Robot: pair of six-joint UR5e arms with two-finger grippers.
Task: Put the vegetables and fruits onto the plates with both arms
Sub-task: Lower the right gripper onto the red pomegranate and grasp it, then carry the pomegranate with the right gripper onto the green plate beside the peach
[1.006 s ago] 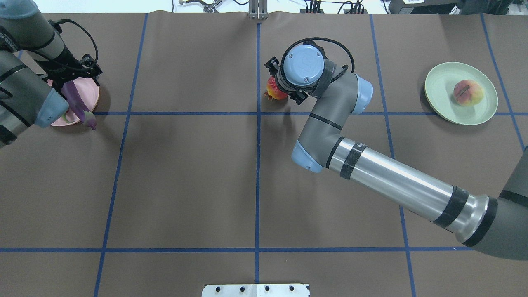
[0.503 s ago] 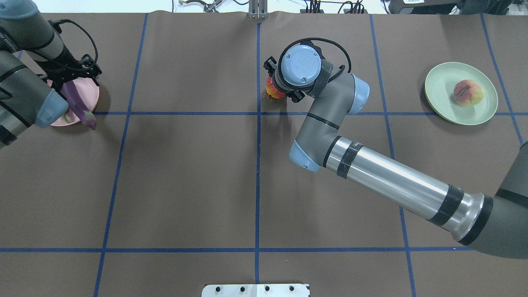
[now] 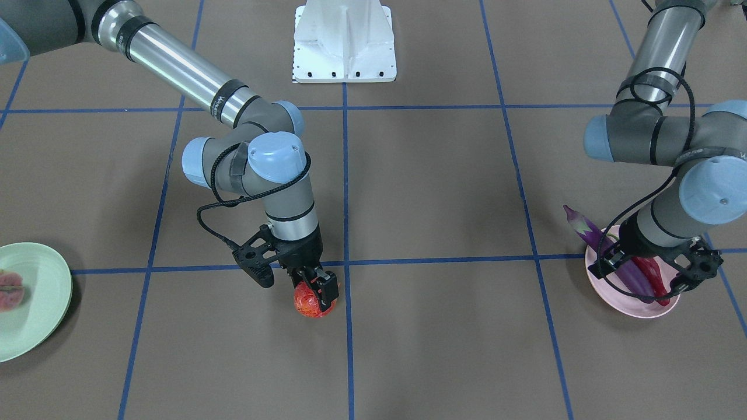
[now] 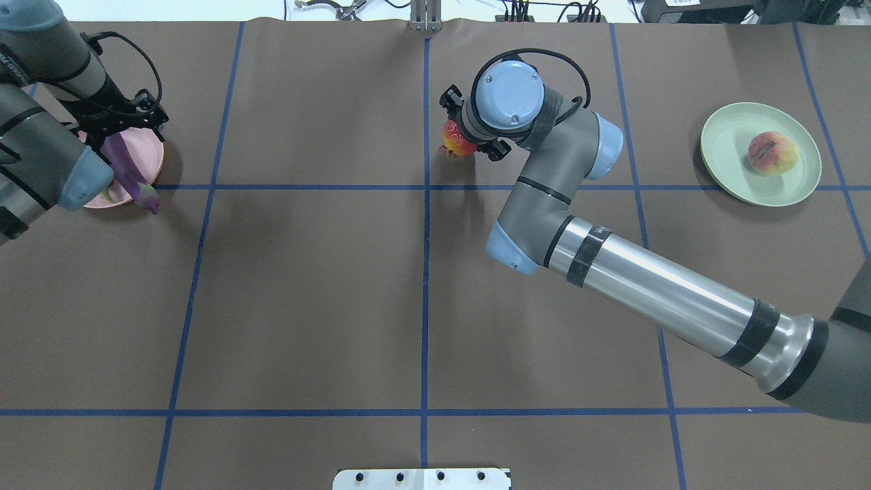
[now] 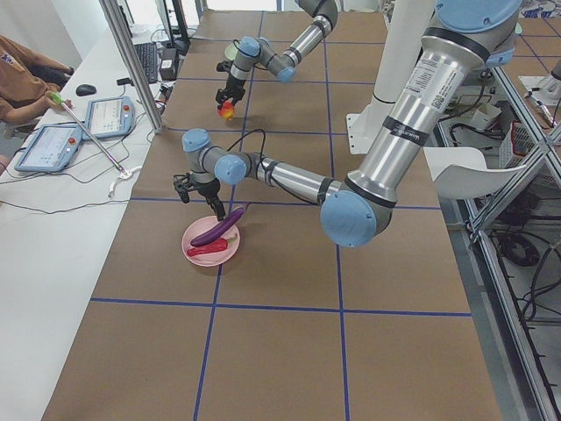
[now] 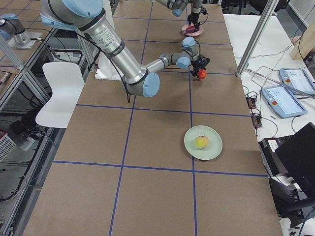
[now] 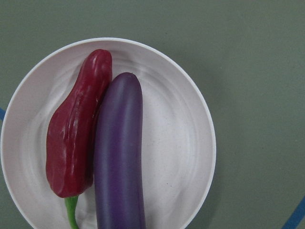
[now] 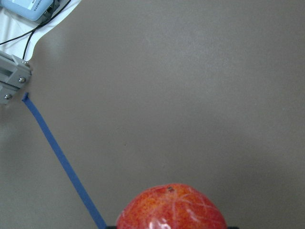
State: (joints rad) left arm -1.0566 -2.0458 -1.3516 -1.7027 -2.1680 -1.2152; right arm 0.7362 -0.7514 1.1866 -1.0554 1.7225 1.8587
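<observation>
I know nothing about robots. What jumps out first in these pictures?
Probably the bright red pomegranate pinched in the right gripper near the middle of the table. Then, at opposite ends, a pink plate holding a purple eggplant beside a red chili, and a green plate with a peach.
</observation>
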